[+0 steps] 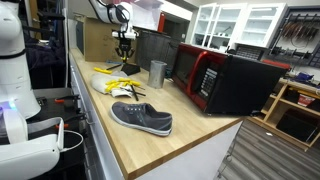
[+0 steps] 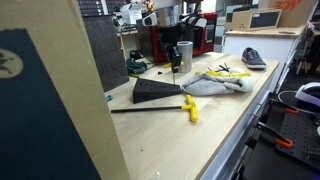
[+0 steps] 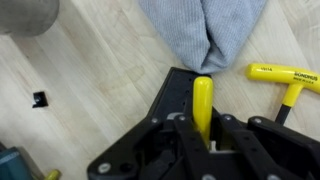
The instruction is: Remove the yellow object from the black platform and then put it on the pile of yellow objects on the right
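Observation:
In the wrist view my gripper (image 3: 203, 128) is shut on a yellow handle-shaped object (image 3: 203, 98). It holds the object over the tip of the black wedge platform (image 3: 178, 82). In both exterior views the gripper (image 2: 176, 62) (image 1: 124, 47) hangs above the counter, right above the black platform (image 2: 155, 92). The pile of yellow objects (image 2: 228, 73) (image 1: 122, 83) lies on a grey cloth (image 2: 212, 86) (image 3: 205, 30) beyond the platform. Whether the held object still touches the platform cannot be told.
A yellow T-handle tool (image 2: 190, 108) (image 3: 285, 76) with a long black shaft lies beside the platform. A metal cup (image 1: 157, 73), a grey shoe (image 1: 142, 118) (image 2: 254, 58) and a red-and-black microwave (image 1: 225, 80) also stand on the wooden counter. A small black bit (image 3: 39, 99) lies loose.

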You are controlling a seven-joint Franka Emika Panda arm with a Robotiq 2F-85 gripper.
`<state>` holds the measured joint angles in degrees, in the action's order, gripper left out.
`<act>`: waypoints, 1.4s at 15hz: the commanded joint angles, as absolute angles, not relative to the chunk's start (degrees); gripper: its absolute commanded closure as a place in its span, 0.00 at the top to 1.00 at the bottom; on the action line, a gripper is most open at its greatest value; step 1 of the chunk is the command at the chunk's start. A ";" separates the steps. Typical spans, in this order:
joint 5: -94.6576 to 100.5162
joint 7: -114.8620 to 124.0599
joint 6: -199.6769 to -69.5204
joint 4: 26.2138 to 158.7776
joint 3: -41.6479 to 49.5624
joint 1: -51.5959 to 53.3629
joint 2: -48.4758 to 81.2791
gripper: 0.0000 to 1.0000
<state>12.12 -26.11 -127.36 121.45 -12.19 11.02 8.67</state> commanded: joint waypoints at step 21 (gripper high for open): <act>19.83 -13.01 -105.78 121.81 -11.60 11.20 -3.68 0.03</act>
